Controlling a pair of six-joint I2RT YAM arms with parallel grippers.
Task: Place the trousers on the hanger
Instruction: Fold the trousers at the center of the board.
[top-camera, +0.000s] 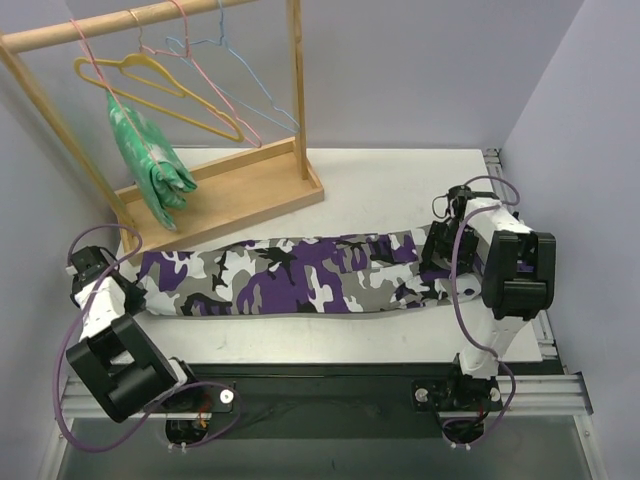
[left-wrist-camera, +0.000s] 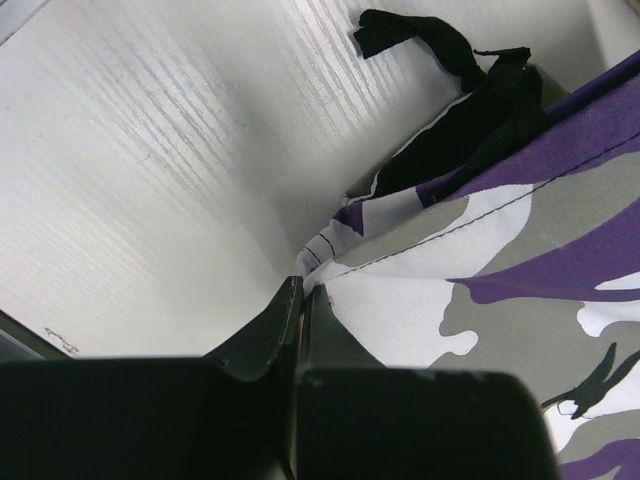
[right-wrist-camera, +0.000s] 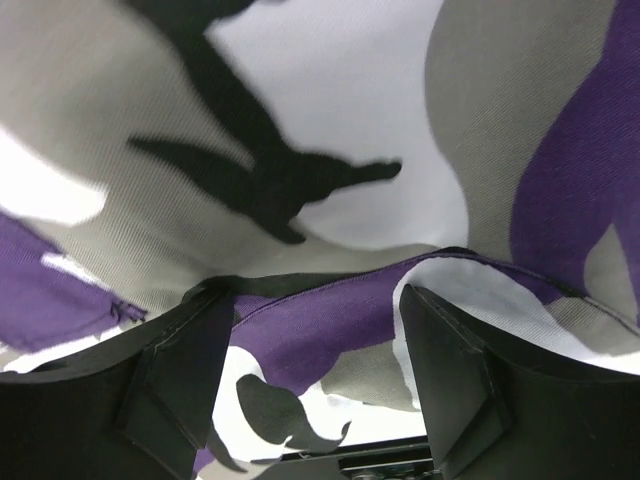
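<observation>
Trousers (top-camera: 290, 275) flat across table (top-camera: 400, 190); hanger (top-camera: 200, 126) on rack behind. Cloth soft, limp, light, so hold both ends. Left gripper (left-wrist-camera: 300, 290) pinched on corner; right gripper (right-wrist-camera: 315, 340) open, straddling fold.

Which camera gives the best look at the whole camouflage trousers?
Top external: the trousers lie stretched full length across the table. Left wrist shows only one corner, pinched in the shut left tool. Right wrist shows only a close patch of fabric, a fold sitting inside the open right tool.
</observation>
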